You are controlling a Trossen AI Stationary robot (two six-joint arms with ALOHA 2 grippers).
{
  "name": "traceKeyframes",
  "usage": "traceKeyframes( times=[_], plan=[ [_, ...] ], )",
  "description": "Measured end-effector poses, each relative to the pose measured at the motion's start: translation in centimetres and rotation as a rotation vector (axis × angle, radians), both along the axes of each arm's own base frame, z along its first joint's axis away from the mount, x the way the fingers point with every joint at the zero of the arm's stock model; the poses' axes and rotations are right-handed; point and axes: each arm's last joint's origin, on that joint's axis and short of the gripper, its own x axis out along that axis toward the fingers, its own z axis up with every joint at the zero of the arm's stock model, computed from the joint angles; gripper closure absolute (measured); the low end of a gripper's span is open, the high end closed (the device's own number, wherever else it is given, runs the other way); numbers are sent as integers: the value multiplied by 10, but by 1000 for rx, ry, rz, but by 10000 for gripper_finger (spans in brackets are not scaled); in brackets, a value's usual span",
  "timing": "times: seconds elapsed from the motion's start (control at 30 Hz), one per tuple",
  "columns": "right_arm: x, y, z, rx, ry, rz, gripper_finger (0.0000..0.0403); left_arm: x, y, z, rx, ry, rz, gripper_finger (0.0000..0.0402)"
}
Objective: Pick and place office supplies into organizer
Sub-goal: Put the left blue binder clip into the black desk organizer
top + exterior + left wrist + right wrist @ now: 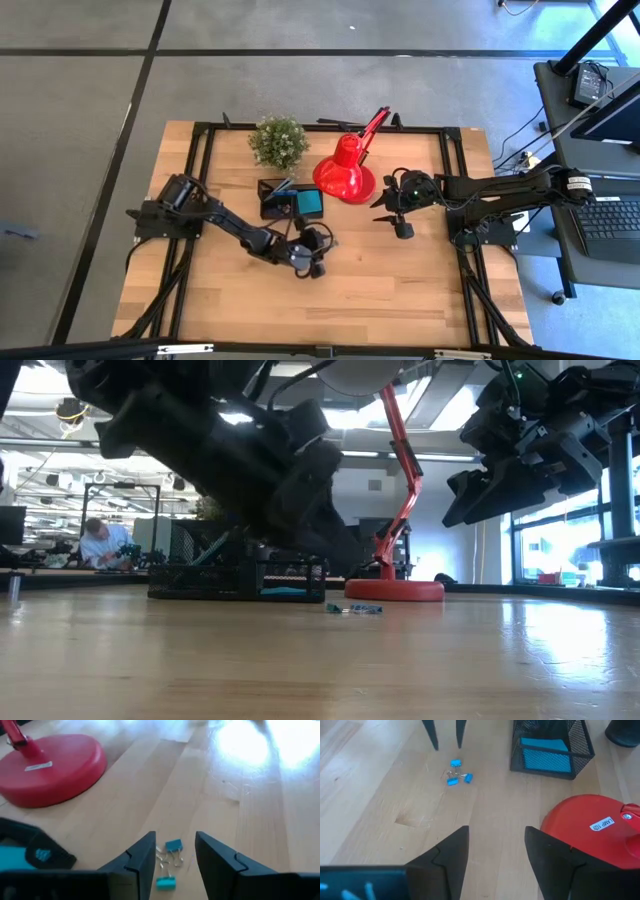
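We are looking at a nearly finished job. The black mesh organizer [551,745] is sitting on the bench [400,290] just beside the red lamp's base [592,830], and it is already holding a blue sticky-note pad [542,754]; in the high view we are also seeing thin pens or scissor handles sticking out of its far compartment, too small to tell apart.

What we are still seeing loose: a small cluster of blue binder clips [169,865] lying on the bare wood, near the organizer but apart from it. We count three in the right wrist view.

The left gripper [172,860] is hovering right over those clips with its fingers spread, one on each side of the cluster, holding nothing. We are judging it to be lining up for the pick. The right gripper [495,855] is waiting raised above the bench near the lamp, fingers also apart and empty.

So we are reckoning the bigger supplies are done and the clips are what is left, as far as these views show.
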Motion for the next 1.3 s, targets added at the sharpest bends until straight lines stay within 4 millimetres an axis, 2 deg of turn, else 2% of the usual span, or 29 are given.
traceKeyframes(
  times=[0.5,0.73,1.3],
  plan=[
    [0,0,0,0,2,0,208,-5,-4,-26,52,117,28,270],
    [0,0,0,0,2,0,208,-4,4,-29,-13,121,73,270],
    [0,0,0,-3,1,2,208,0,13,-32,-69,177,-6,270]
  ],
)
